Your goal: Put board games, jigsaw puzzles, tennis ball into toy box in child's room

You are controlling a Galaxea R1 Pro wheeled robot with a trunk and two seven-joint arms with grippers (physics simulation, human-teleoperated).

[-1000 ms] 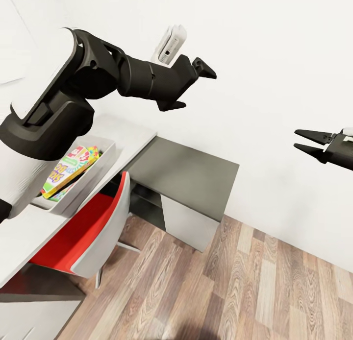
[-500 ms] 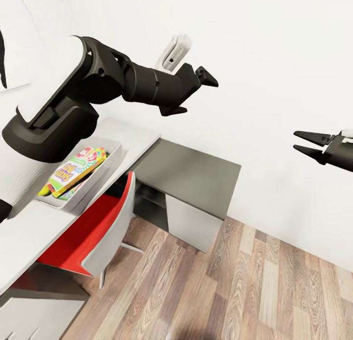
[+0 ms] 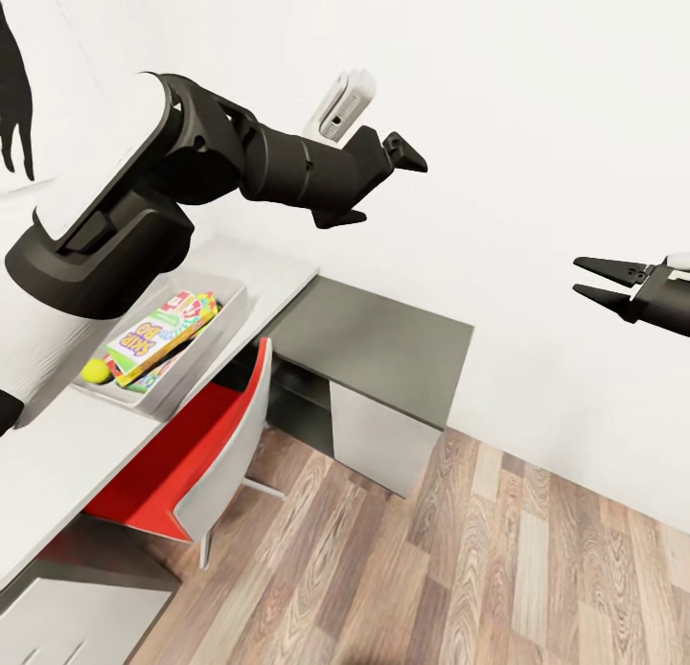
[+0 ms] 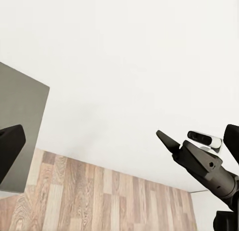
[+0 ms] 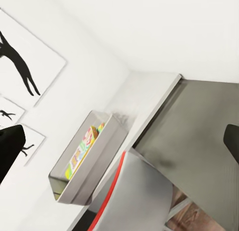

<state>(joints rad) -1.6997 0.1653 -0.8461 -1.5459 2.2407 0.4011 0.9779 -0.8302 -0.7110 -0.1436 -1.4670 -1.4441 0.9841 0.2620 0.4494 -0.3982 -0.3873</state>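
Observation:
The light grey toy box (image 3: 198, 356) stands on the pale table (image 3: 57, 454) at the left. In it a yellow-green-red board game (image 3: 158, 330) lies tilted, with the tennis ball (image 3: 94, 370) at the box's near end. My left gripper (image 3: 379, 184) is held high above the table's dark grey section (image 3: 374, 344), open and empty. My right gripper (image 3: 596, 281) hovers far to the right over the floor, also open and empty. From the right wrist, the toy box (image 5: 94, 171) and the board game (image 5: 82, 148) lie ahead of the spread fingers. The bed is out of view.
A red and white chair (image 3: 201, 435) is tucked under the table beside the toy box. A white cabinet door (image 3: 369, 440) closes the dark section's end. Wooden floor (image 3: 498, 569) spreads to the right. Black silhouette pictures (image 5: 20, 61) hang on the wall.
The whole head view has shifted, so the camera moved; the toy box now sits further right and the tennis ball has come into sight. Both grippers stay open.

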